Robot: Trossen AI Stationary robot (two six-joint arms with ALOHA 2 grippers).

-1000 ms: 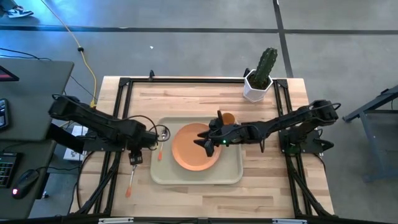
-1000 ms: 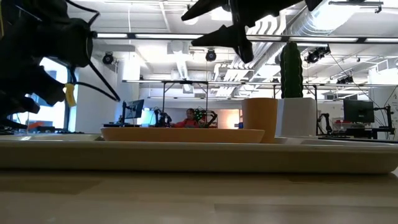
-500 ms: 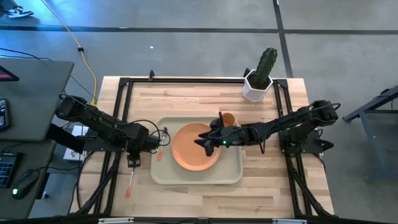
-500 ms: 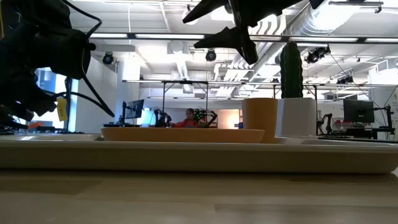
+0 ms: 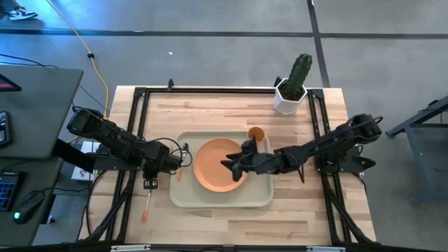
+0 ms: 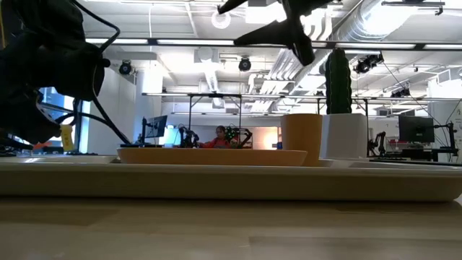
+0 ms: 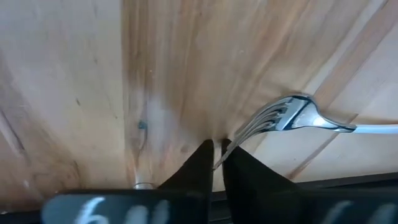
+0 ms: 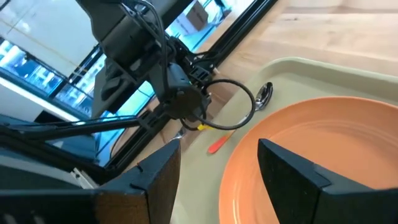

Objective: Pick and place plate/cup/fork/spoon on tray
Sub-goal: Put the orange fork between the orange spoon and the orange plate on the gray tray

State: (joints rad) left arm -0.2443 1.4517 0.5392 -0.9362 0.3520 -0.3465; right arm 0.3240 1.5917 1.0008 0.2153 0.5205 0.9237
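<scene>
At the left edge of the wooden table (image 5: pixel 210 105), the left gripper (image 5: pixel 150 183) is clenched on the tine end of the fork (image 5: pixel 147 204), which lies flat on the bare wood just outside the beige tray (image 5: pixel 262 196). The tray already carries the orange plate (image 5: pixel 210 171), the orange cup (image 5: pixel 256 133) at its far rim and the spoon (image 5: pixel 180 173) along its left side. The step in hand looks to be picking up the fork, the last piece not yet on the tray. To do it well, the hold likely needs checking before the lift, since the wrist view shows only the tips of the tines caught between the dark fingers (image 7: pixel 193 168), a shallow purchase on smooth metal that could let the long handle swing or slip. A slow, level raise seems wise, high enough to clear the tray's raised rim, with the set-down aimed at the strip of tray floor between rim and plate, clear of the spoon lying there. The right gripper (image 5: pixel 231 164) hangs over the plate with its jaws half open and empty, well apart from that strip. The fork itself is small and slender: bright silver tines curving from a narrow neck, then a thin orange handle pointing toward the table's near edge.
</scene>
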